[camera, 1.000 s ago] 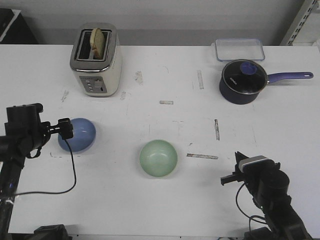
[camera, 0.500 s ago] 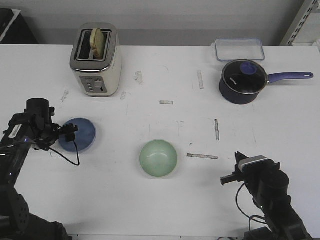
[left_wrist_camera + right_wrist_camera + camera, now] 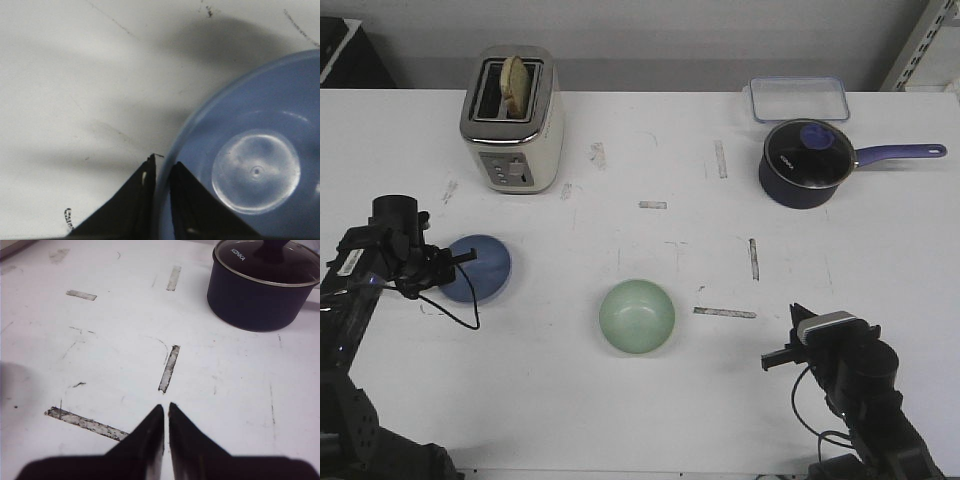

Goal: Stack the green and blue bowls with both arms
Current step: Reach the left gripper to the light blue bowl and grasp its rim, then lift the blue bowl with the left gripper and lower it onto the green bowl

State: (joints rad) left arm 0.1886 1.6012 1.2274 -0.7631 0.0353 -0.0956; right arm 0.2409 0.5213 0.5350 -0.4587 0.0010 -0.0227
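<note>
The left gripper [image 3: 455,262] sits at the left of the front view, its 2 fingers [image 3: 135,200] drawn nearly together around the rim of the blue bowl [image 3: 477,268]; the left wrist view shows 1 finger outside the rim and 1 inside, pinching the wall, with the bowl on the white desk [image 3: 650,400]. The green bowl [image 3: 637,316] rests upright on the desk at lower centre, well apart from the blue one and from both arms. The right gripper [image 3: 165,412], at the lower right of the front view, has its fingers almost touching, with nothing between them, above bare desk. A toaster [image 3: 512,118] holding bread stands at upper left, and a navy saucepan [image 3: 807,163] with a glass lid at upper right, a clear container [image 3: 799,98] behind it
</note>
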